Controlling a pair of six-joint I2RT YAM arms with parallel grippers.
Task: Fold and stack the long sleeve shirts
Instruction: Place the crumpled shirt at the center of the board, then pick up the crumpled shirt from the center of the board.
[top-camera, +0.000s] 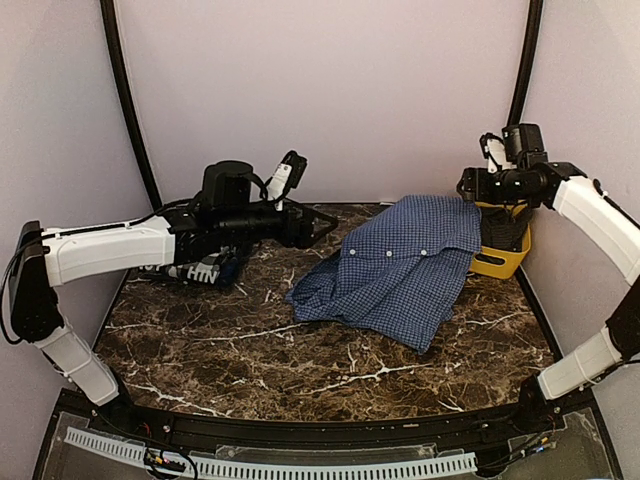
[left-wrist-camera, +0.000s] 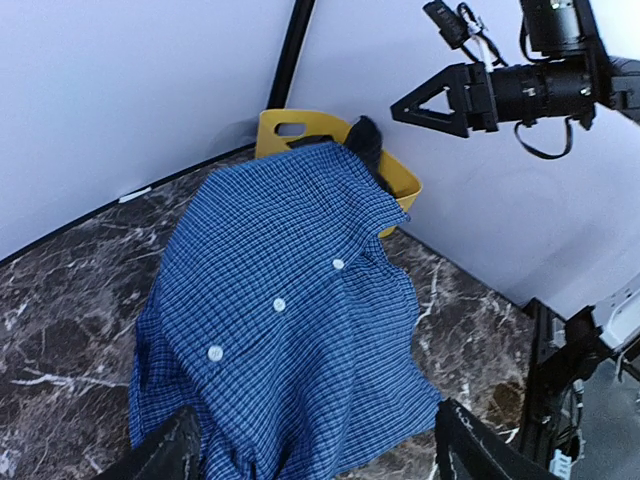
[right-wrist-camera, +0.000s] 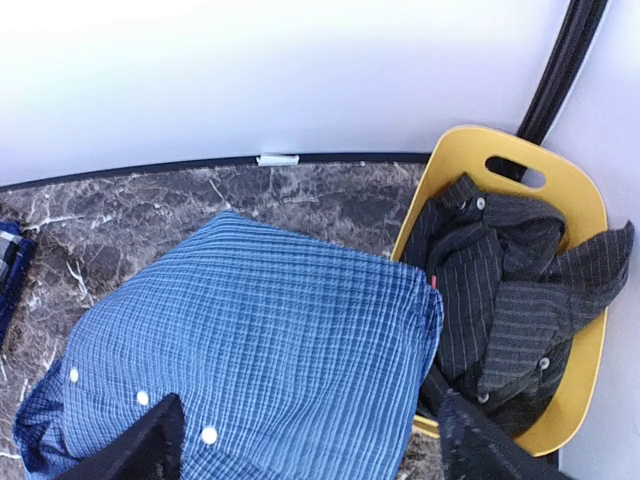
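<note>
Soft matt woven cloth of the blue checked shirt (top-camera: 400, 265), polished marble-look table (top-camera: 250, 350), smooth yellow plastic bin (right-wrist-camera: 575, 185), matt dark striped cloth garment (right-wrist-camera: 510, 290)

Blue checked shirt (top-camera: 400, 265) rumpled, buttons up, one end over yellow bin (top-camera: 497, 265); plaid shirt (top-camera: 210, 270) bunched left.

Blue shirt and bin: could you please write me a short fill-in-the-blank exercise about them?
1. The blue shirt drapes over the rim of the ___ bin.
2. The left wrist view shows ___ white buttons on it.
3. A dark shirt lies crumpled ___ the bin.
4. Both pairs of jaws stand ___, holding nothing.
Missing words: yellow; three; inside; open.
</note>
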